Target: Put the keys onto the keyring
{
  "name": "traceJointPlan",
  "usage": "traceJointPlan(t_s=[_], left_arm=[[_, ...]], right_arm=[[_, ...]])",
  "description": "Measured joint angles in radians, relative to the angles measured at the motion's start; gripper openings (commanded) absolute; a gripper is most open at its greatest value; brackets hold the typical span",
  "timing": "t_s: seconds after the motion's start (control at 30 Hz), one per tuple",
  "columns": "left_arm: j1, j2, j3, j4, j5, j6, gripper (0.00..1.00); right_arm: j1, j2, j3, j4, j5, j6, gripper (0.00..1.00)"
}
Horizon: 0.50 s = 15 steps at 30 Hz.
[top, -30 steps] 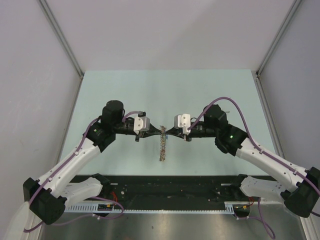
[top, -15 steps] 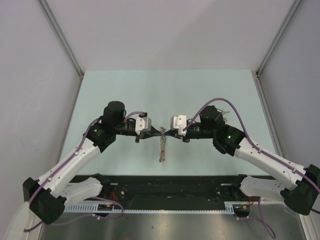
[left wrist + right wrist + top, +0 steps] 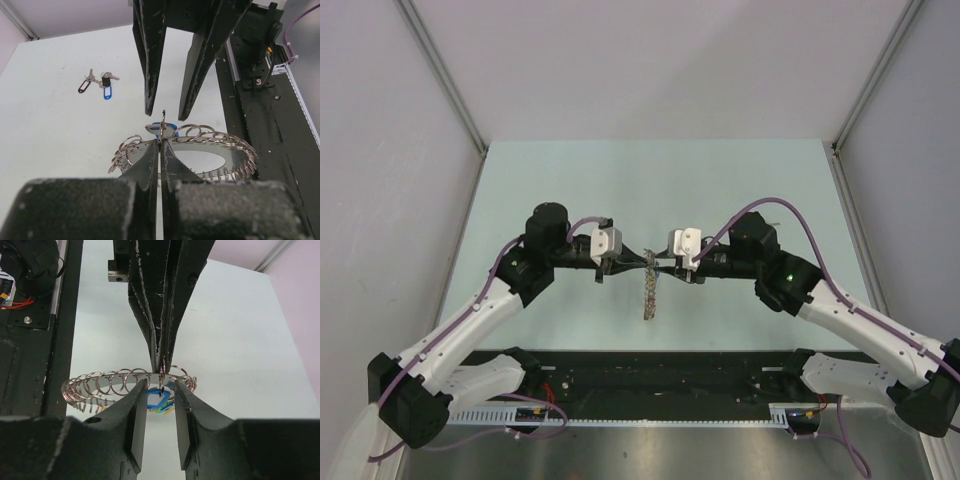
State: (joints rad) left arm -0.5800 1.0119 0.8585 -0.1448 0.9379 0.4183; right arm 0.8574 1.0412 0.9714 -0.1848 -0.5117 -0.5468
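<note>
Silver wire of the keyring (image 3: pixel 200 150) is pinched edge-on between the fingertips of the left pincer (image 3: pixel 161 142), whose jaws are pressed together on it with no gap showing. The ring hangs from that grip, its many small split rings fanned along the wire to either side of the fingertips, with a blue tag (image 3: pixel 159 401) just beneath them. Directly opposite, tip to tip with the left pincer, is the right pincer (image 3: pixel 161 390). Its jaws stand apart, one finger on each side of the ring wire, and its wrist view shows a sliver of space between each pad and the wire, so it grips nothing. From above, both pincers meet over the middle of the pale table (image 3: pixel 720 180), and the strung bunch shows as a narrow strip running down from their tips toward the arm bases. The loose keys (image 3: pixel 98 83), with black and blue tags, lie on the table well beyond the left pincer's tips and off to the left in its wrist view, apart from the ring and from both pincers.
</note>
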Motion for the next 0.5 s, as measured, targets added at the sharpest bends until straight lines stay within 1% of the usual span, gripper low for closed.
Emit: traceJointPlan(t_s=[0.13,0.3,0.5], left_arm=[[0.000,0.000,-0.016,0.061,0.008,-0.041,0.00],[0.000,0.000,-0.026,0.098,0.011,-0.063,0.00],[0.000,0.000,-0.026,0.118,0.017,-0.071,0.00]], right_arm=[[-0.008,-0.039,0.000,-0.026,-0.001,0.016,0.32],[-0.028,-0.063,-0.003,-0.024,-0.013,0.039,0.27],[-0.057,-0.053,-0.022,-0.003,-0.053,0.060,0.27]])
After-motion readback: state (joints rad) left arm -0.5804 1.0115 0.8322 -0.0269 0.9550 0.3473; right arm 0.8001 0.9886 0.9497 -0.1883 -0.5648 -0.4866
